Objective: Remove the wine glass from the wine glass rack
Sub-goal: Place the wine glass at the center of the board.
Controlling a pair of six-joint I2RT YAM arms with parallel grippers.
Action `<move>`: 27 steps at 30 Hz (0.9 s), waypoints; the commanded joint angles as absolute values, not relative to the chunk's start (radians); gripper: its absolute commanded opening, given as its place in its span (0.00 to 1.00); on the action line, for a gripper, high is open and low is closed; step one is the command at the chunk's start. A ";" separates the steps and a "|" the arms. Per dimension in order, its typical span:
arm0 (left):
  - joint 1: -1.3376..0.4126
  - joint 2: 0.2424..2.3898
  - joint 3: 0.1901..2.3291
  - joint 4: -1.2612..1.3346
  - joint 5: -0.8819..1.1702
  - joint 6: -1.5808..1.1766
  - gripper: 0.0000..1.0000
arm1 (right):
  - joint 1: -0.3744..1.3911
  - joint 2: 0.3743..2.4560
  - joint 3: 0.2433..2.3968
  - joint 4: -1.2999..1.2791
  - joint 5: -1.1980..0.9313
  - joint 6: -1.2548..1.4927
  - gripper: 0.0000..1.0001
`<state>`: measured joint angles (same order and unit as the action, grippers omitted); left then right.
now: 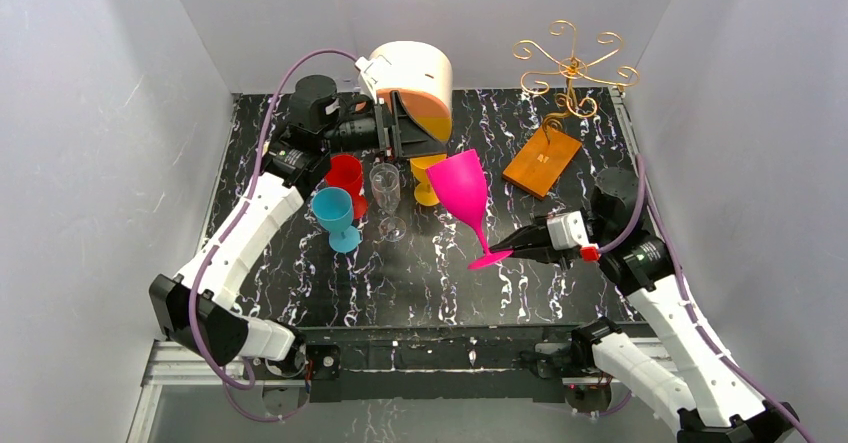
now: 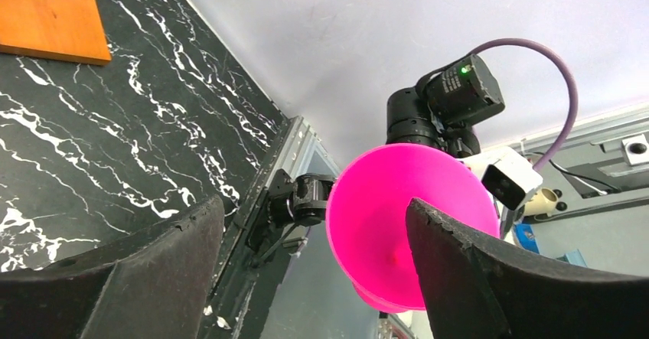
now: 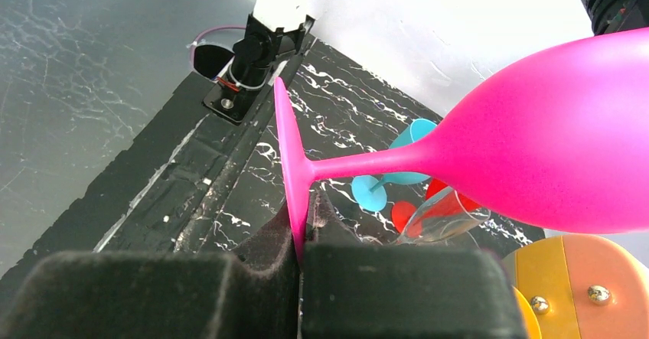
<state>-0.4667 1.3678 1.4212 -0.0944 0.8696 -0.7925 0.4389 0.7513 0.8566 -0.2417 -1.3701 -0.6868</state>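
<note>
The gold wire wine glass rack point(image 1: 572, 63) stands at the back right on its orange-brown wooden base point(image 1: 541, 161); no glass hangs on it. My right gripper point(image 1: 505, 246) is shut on the foot of a pink wine glass point(image 1: 460, 188) and holds it tilted above the table's middle. In the right wrist view the foot stands edge-on between my fingers point(image 3: 302, 232), with the bowl point(image 3: 536, 148) up to the right. My left gripper point(image 1: 400, 133) is open beside the drawer box. Its wrist view looks into the pink bowl point(image 2: 398, 216) between wide-spread fingers point(image 2: 314, 209).
A round cream-and-orange drawer box point(image 1: 415, 78) stands at the back centre. A red glass point(image 1: 345, 178), a blue glass point(image 1: 333, 213), a clear glass point(image 1: 386, 193) and a yellow glass point(image 1: 425, 178) stand upright left of the pink one. White walls close in three sides.
</note>
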 commanded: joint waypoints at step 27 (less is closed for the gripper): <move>-0.495 1.347 1.335 -0.011 1.250 -0.742 0.18 | 0.439 0.879 0.960 -0.363 -1.384 -0.878 0.01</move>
